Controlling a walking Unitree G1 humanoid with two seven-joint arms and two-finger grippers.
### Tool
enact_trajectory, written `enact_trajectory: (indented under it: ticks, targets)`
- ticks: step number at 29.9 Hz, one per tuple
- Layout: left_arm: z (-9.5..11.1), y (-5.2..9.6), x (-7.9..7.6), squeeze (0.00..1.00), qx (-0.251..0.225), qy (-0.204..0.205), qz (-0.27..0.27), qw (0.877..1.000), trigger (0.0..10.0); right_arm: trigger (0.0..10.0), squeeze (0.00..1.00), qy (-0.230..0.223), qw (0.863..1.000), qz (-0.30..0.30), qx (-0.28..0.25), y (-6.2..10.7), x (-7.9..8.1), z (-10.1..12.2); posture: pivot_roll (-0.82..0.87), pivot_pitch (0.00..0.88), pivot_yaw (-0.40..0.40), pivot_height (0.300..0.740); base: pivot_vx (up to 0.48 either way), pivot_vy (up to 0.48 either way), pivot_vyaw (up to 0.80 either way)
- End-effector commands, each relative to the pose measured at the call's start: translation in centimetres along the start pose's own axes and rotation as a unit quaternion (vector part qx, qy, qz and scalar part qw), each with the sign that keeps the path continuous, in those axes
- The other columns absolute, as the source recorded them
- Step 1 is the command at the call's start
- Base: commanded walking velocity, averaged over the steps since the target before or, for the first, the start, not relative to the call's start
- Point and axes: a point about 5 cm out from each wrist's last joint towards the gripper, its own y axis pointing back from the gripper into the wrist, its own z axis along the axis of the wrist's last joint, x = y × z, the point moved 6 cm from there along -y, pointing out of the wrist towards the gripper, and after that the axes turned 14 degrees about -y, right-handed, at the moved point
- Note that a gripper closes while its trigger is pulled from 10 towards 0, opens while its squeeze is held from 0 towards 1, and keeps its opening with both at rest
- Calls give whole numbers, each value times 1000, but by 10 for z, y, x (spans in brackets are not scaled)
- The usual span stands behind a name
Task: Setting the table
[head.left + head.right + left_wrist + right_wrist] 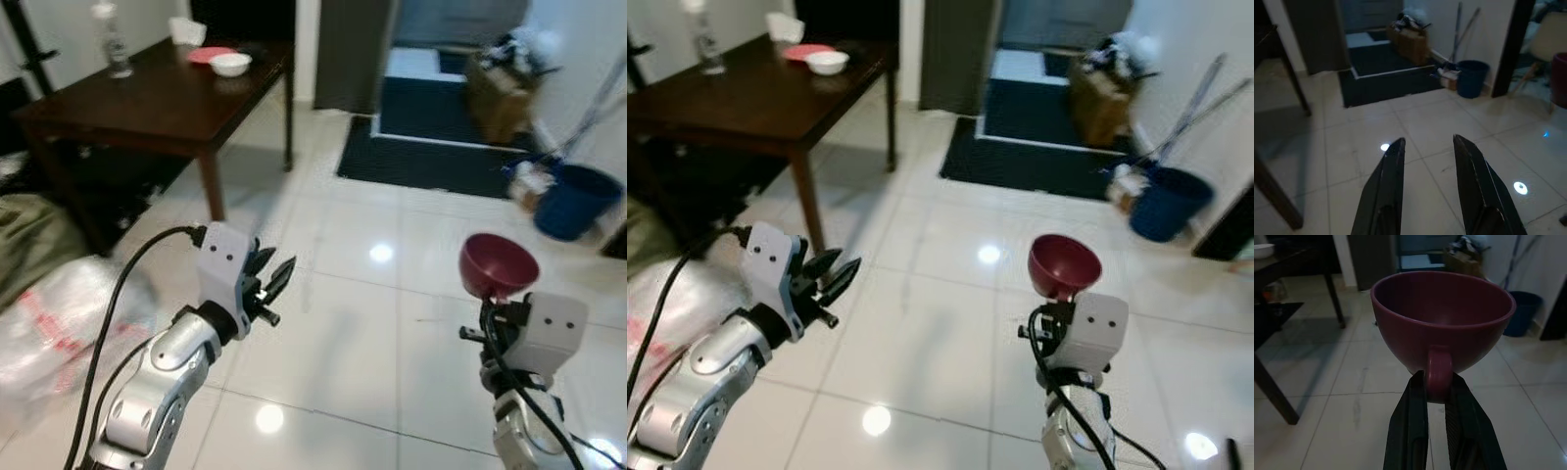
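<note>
My right gripper (1439, 384) is shut on the handle of a dark red cup (1442, 318), which it holds upright above the tiled floor at the lower right (498, 264). My left gripper (276, 276) is raised at the lower left, open, with nothing between its fingers (1388, 181). The dark wooden table (137, 108) stands at the upper left, some way ahead. On its far end sit a white bowl (230, 64), a red plate (209, 54) and a clear bottle (116, 49).
Pale glossy tiles (343, 294) stretch between me and the table. A dark doormat (431, 157) lies before a doorway, with a blue bucket (576, 201) and a mop to its right. Plastic-wrapped bundles (49, 313) lie at the left.
</note>
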Motion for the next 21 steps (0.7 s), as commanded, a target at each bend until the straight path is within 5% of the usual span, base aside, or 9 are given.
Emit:
enact_trajectory:
  ticks: [1, 3, 6, 10, 12, 15, 19, 20, 21]
  targets:
    - [-26, 8, 5, 0, 45, -15, 20, 999, 10000, 10000, 0, 4, 1000, 7, 24, 3, 0, -14, 11, 119, 72, 740, 0, 0, -781]
    - [-44, 16, 11, 0, 76, -23, 46, 996, 10000, 10000, 0, 2, 999, 25, 44, 4, 6, -24, 18, 122, 65, 740, 0, 0, -781]
    - [-94, 47, 22, 0, 162, -40, 111, 980, 10000, 10000, 0, 8, 991, 82, 104, 10, 25, -58, 47, 126, 40, 740, 0, 0, -781]
    - [-119, 71, 25, 0, 208, -58, 139, 967, 10000, 10000, 0, 6, 981, 127, 146, 18, 40, -81, 70, 129, 18, 740, 0, 0, -781]
    - [-146, 102, 30, 0, 261, -66, 173, 947, 10000, 10000, 0, 8, 966, 176, 191, 30, 57, -105, 99, 131, -14, 740, 0, 0, -781]
    - [-163, 124, 29, 0, 297, -66, 185, 934, 10000, 10000, 0, 9, 950, 213, 226, 41, 67, -123, 117, 132, -38, 740, 0, 0, -781]
    - [-173, 136, 21, 0, 316, -63, 184, 928, 10000, 10000, 0, 7, 933, 245, 265, 53, 72, -141, 126, 133, -59, 740, 0, 0, -792]
    - [-179, 142, 10, 0, 323, -65, 180, 927, 10000, 10000, 0, 3, 910, 275, 309, 70, 73, -160, 131, 132, -72, 740, 0, 0, 0]
    - [-181, 143, 6, 0, 323, -66, 180, 927, 10000, 10000, 0, 0, 903, 284, 323, 76, 72, -167, 131, 132, -72, 740, 0, 0, 0]
